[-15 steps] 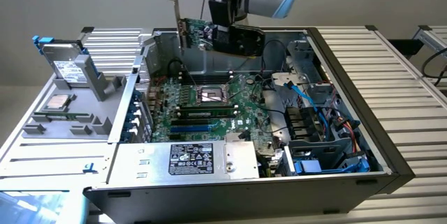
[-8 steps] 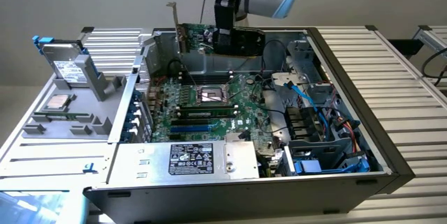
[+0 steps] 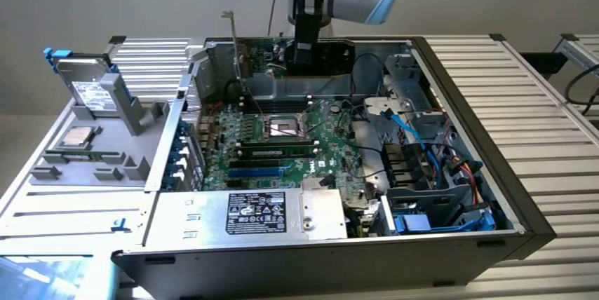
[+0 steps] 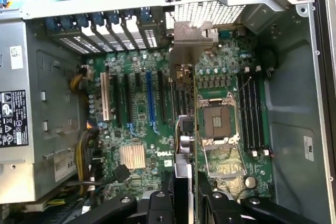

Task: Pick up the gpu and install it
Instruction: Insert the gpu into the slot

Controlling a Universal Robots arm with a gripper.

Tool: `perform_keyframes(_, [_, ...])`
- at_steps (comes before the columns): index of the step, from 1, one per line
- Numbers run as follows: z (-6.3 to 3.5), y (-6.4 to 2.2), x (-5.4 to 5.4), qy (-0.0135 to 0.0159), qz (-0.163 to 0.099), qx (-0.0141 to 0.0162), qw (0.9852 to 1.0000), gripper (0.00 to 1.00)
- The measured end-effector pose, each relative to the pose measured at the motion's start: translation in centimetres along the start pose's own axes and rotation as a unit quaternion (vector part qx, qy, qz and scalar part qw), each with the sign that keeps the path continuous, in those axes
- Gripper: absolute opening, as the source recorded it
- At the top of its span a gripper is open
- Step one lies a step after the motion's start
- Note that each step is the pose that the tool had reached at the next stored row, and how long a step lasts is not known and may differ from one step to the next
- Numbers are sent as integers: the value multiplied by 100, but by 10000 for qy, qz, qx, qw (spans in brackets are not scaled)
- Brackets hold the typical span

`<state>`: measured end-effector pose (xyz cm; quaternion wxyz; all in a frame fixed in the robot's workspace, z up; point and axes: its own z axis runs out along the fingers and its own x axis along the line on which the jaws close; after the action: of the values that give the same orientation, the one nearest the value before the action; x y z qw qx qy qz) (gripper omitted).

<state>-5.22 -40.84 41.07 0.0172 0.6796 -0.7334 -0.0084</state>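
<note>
So the gripper (image 3: 301, 60) is clamped on the gpu (image 3: 262, 55), with a black finger on each face of the card. It hangs over the far end of the open PC case (image 3: 524, 223), clear of the board and not in any slot. Its silver bracket (image 3: 229, 33) pokes up on the exterior view's left.

From the wrist view you're looking straight down the card's edge. The gpu (image 4: 185, 135) runs away from the gripper (image 4: 186, 195) towards the rear slot covers (image 4: 113, 24). It lines up with the strip between the expansion slots (image 4: 149, 100) and the empty CPU socket (image 4: 218, 119).

Writing-wise, the only thing I can really read is "DELL" in white on the green motherboard (image 4: 142, 129), next to a small finned heatsink (image 4: 132, 156). The power supply (image 4: 31, 103) has a black label full of certification marks, but the print's too small to make out. Same goes for a white sticker on the case wall (image 4: 308, 148).

In the exterior view, the power supply (image 3: 248, 212) sits at the near end of the case. Blue SATA cables (image 3: 412, 135) loop down the right side. Left of the case, on the ribbed aluminium worktop (image 3: 524, 83), a grey holder (image 3: 122, 114) has a hard drive (image 3: 94, 93) standing in it, with an unreadable white label.
</note>
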Motion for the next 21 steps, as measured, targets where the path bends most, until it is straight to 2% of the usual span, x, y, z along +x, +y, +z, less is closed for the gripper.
perform_keyframes(5, [26, 12, 0, 8, -322, 4, 9995, 28])
perform_keyframes(6, [33, 12, 0, 10, -348, -8, 9994, 28])
perform_keyframes(8, [41, 13, 0, 13, -362, -77, 9993, 28])
perform_keyframes(11, [50, 12, 0, 18, -364, -218, 9991, 28])
perform_keyframes(17, [65, 24, -17, 28, -363, -223, 9991, 28])
perform_keyframes(21, [96, 102, -41, 39, -363, -219, 9991, 28])
